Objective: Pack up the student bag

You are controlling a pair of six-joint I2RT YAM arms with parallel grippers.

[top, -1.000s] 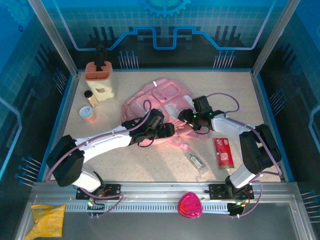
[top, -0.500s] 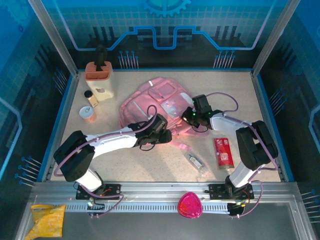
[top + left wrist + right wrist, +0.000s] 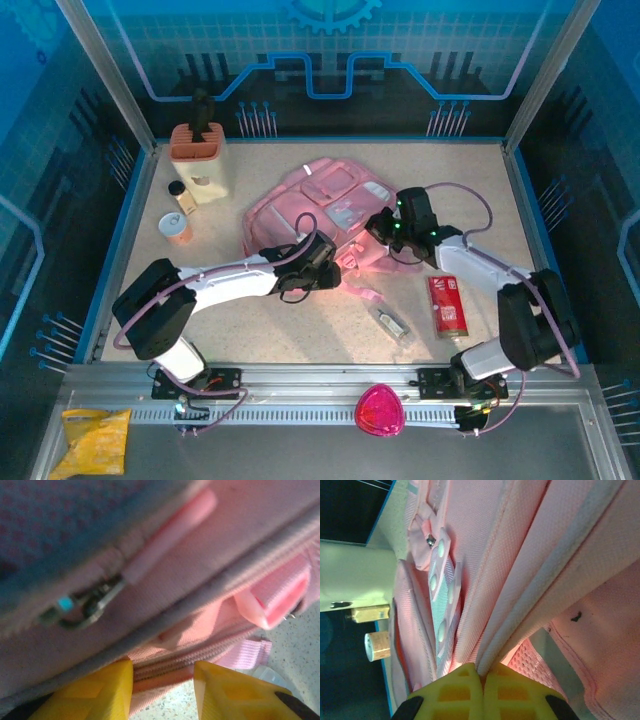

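- Right gripper [image 3: 482, 674]: pads pressed together on a piped seam of the student bag [image 3: 530, 555]. The bite is thin and right at the tips. Pull hard and the fabric may slide out.
- Left gripper [image 3: 163, 672]: fingers [image 3: 100, 690] stand partly apart, with a zip-edged fold lying between them. You cannot tell whether they bite. If they don't, your lift opens nothing.
- Zip pull [image 3: 82, 605] sits beside the left fingers, ungripped. Tugging fabric instead of the pull may bunch the zip rather than run it.
- The student bag lies flat mid-table [image 3: 300, 335], left gripper at its near edge, right gripper at its right side. It is soft, so an uneven pull could drag or fold the whole thing.
- Red packet [image 3: 447, 305] and small clear item [image 3: 390, 322] lie near the bag's front. A dragged bag or a swinging right arm could knock them.
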